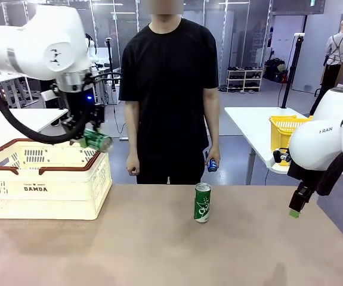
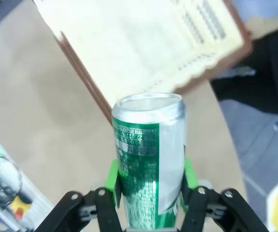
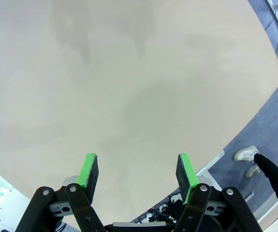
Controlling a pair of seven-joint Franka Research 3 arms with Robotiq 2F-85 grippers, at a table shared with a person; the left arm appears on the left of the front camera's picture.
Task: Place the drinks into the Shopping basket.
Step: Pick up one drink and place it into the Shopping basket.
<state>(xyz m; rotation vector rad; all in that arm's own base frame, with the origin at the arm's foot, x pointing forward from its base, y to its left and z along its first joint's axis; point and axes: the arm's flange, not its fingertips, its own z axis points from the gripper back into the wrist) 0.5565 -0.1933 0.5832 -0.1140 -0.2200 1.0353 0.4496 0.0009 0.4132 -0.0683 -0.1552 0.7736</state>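
The left gripper is pinching a green can between its green pads, holding it tilted on its side in the air just above the Shopping basket's right rim, at the corner farthest from me. The basket is sitting on the counter with its "DAMDA" side facing this way. A second green can is standing upright on the counter, well to the right of the basket. Behind it, farther from me, a person is standing at the counter's far edge, gripping a blue can in one lowered hand. The right gripper is hanging with its pads spread and nothing between them, far to the right of the basket, over bare counter.
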